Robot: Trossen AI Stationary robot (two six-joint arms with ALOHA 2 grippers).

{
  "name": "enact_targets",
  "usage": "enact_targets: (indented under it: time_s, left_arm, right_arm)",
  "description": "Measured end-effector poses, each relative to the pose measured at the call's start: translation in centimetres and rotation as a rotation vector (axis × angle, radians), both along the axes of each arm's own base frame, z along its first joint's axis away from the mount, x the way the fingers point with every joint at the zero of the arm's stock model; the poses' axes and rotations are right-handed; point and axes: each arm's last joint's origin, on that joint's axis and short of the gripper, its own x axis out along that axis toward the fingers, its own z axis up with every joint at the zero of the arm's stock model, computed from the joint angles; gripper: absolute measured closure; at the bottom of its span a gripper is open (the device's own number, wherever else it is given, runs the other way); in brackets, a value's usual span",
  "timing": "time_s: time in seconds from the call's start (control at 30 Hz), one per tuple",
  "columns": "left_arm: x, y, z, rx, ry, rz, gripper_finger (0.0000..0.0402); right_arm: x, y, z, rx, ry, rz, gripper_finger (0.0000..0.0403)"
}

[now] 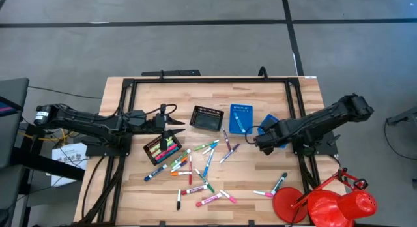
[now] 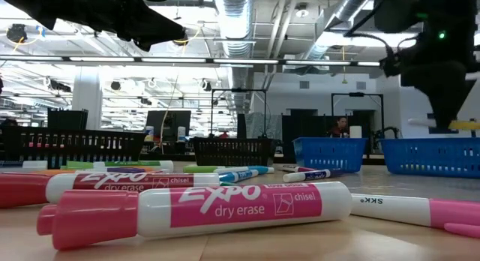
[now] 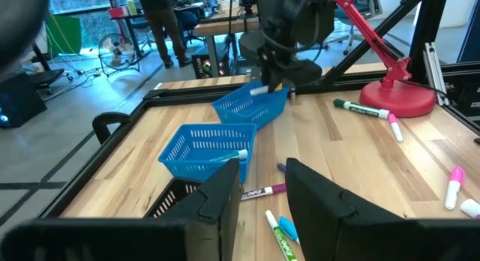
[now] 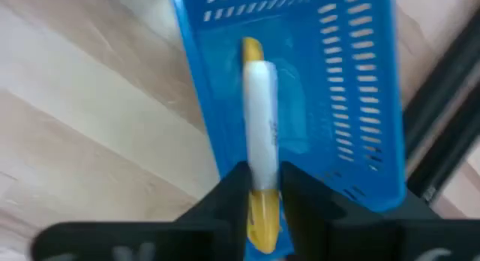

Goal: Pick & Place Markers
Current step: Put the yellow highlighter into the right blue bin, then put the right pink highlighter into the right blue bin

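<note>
**Yellow marker poised over the right blue basket**

From my station, working left to right: my left gripper [image 1: 174, 122] hangs above the black mesh tray [image 1: 163, 149] that already holds several coloured markers. Its fingers stand partly apart with nothing between them, as the left wrist view shows; I judge it is parked there so as not to crowd the other arm.

Across the middle of the pale wooden table [image 1: 130, 188] lie the scattered markers [image 1: 202, 165], short capped pens in pink, green, blue, orange and white, waiting to be sorted. Behind them sit a second, smaller black mesh basket [image 1: 207, 118] and a blue slotted plastic basket [image 1: 240, 119] with one marker inside.

Farther right, my right gripper [image 4: 262, 190] pinches a white-barrelled marker with yellow ends [image 4: 260, 122] between its narrowly set fingers, lengthwise above another blue slotted basket [image 4: 352, 103]. I hold it aligned with the basket's long side so it should drop flat inside. A red lamp [image 1: 329, 202] stands at the table's corner.
</note>
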Motion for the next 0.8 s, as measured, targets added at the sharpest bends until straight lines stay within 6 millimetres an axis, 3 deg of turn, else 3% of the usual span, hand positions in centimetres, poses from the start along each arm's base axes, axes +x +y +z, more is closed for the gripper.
enact_targets:
  time_s: [0.23, 0.43, 0.67, 0.8]
  left_arm:
    - [0.0, 0.0, 0.0, 0.0, 0.0, 0.0, 0.0296]
    - [0.0, 0.0, 0.0, 0.0, 0.0, 0.0, 0.0296]
    - [0.0, 0.0, 0.0, -0.005, 0.0, 0.001, 0.0296]
    - [0.0, 0.0, 0.0, -0.031, -0.003, 0.006, 0.0296]
  right_arm:
    - [-0.2, 0.0, -1.6, 0.004, 0.057, 0.024, 0.0261]
    - [1.3, 0.7, 0.5, 0.046, -0.035, 0.05, 0.0236]
    - [3.2, 4.0, 4.1, 0.174, -0.21, 0.26, 0.0248]
    - [3.1, 7.0, 4.6, 0.25, -0.304, 0.329, 0.0252]
